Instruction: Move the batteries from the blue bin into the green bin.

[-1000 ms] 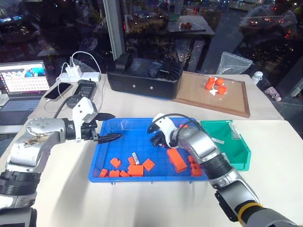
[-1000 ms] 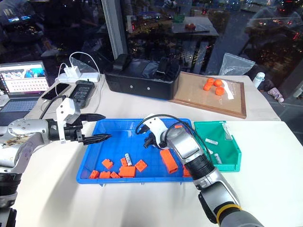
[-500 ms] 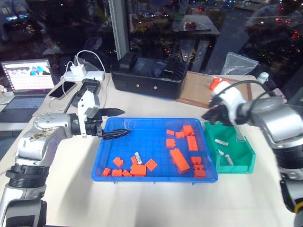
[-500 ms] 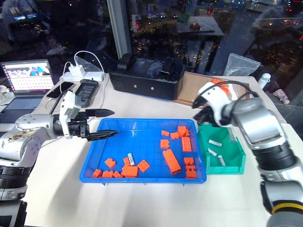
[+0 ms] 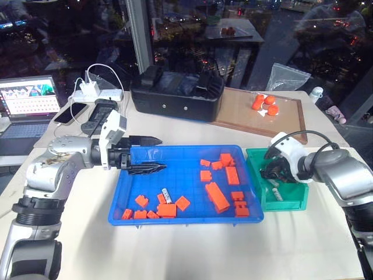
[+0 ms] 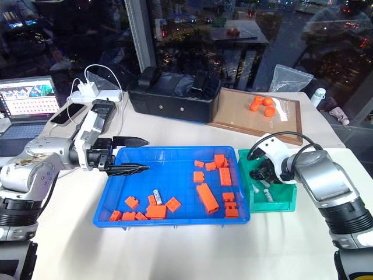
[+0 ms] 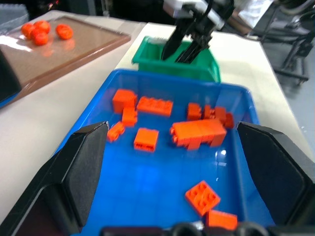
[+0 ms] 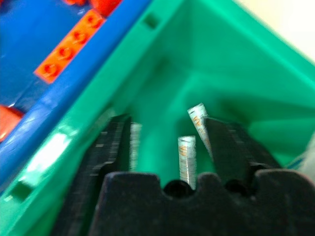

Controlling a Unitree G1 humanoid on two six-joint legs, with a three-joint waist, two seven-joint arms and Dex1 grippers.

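Drop-off step: right end effector (image 6: 263, 174) down inside green bin (image 6: 288, 200), fingers spread with nothing between, batteries (image 8: 187, 158) lying on bin floor. Left end effector (image 5: 150, 154) open, empty, poised over blue bin (image 5: 175, 219). Next, probably: fetch remaining battery (image 5: 167, 195) among orange blocks (image 5: 218, 198).

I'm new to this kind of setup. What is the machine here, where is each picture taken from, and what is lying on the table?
This is a two-armed humanoid robot. Two pictures come from cameras in its head, looking down over its arms; the other two sit on its wrists, looking along the fingers. On the table a blue bin holds orange blocks and one battery. The right gripper is open inside the green bin, with batteries lying between its fingers. The left gripper hangs open and empty over the blue bin.
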